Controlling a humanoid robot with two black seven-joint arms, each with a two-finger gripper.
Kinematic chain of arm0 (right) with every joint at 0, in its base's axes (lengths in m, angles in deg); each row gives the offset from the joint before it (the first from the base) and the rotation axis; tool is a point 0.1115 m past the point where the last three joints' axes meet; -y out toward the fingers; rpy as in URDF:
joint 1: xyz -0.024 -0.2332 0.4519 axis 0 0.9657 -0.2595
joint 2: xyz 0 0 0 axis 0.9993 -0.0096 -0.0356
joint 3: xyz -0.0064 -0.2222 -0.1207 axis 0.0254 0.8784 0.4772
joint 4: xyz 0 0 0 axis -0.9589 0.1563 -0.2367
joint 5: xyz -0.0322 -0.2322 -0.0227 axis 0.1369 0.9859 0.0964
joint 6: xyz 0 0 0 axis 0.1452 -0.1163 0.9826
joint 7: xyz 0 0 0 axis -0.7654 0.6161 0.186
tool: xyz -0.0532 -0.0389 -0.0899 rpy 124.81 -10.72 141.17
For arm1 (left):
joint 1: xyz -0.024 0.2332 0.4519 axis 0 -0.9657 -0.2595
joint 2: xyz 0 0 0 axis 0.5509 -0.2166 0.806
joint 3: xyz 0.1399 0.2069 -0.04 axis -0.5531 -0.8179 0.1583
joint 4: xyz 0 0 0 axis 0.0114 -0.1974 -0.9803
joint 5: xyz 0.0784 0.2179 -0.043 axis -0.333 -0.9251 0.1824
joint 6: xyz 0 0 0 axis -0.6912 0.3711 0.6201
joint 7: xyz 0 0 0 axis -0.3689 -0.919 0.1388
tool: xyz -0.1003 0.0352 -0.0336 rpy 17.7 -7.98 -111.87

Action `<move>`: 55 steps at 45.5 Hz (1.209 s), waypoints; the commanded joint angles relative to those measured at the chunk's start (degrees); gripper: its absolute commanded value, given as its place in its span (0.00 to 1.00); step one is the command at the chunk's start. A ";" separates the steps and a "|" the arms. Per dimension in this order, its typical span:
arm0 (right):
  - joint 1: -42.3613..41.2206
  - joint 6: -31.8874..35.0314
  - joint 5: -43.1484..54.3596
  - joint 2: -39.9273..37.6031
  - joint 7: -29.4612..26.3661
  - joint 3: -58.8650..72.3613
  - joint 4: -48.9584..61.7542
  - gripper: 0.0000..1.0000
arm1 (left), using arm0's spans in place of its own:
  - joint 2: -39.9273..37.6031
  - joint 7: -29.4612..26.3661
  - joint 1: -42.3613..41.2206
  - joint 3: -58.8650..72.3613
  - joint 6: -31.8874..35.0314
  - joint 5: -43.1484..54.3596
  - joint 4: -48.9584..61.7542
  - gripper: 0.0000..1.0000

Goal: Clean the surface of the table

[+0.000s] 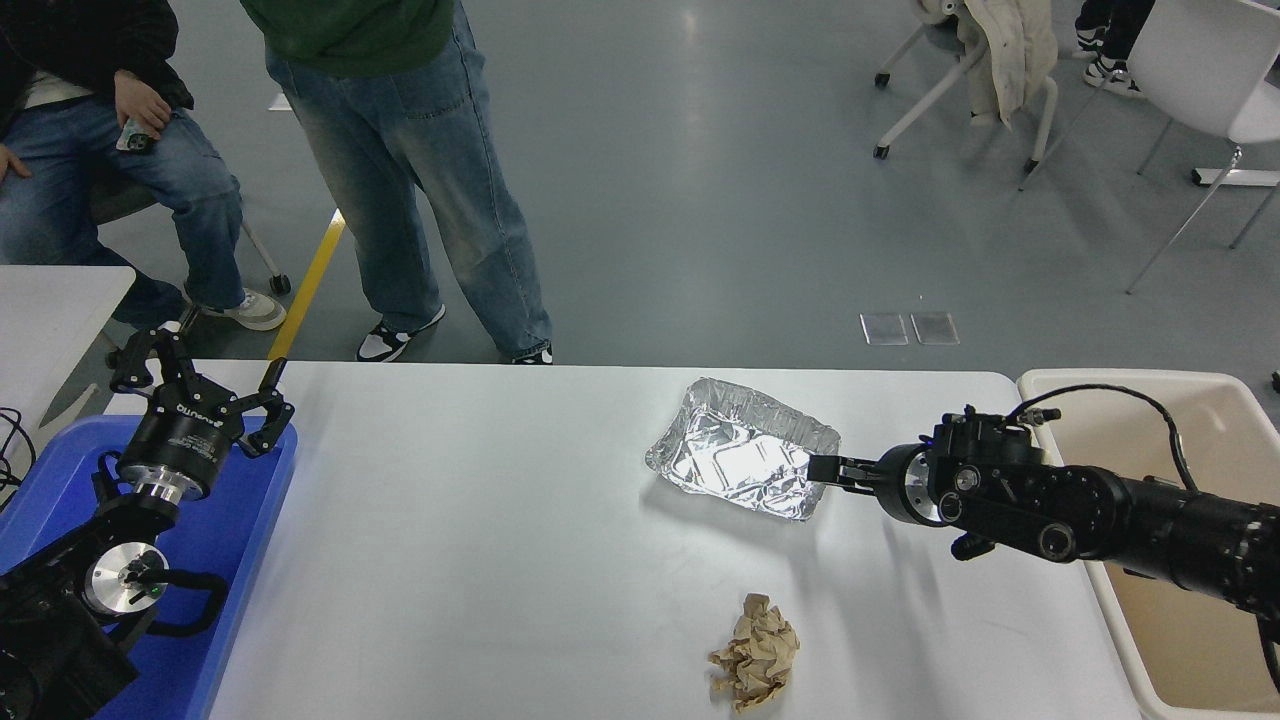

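we see a glossy grey floor (700, 200) with a yellow line (310, 285) — white wheeled chairs (1190, 90) stand at the far right.

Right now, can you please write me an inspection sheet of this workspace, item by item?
Surface: white table surface, no stains seen.
Job's things: foil tray far right of centre; crumpled brown paper near edge.
Clutter: blue tray at left; beige bin at right.
End effectors: right end effector at the foil tray's right rim, grip unclear; left end effector open above the blue tray.
Cables: black cable looping over the right arm.
Surroundings: three people beyond the far edge, chairs behind.
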 commanded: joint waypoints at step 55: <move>2.43 -3.35 -0.52 6.89 3.10 -3.83 5.81 0.00 | 0.03 0.00 0.09 0.00 -0.09 0.00 0.00 1.00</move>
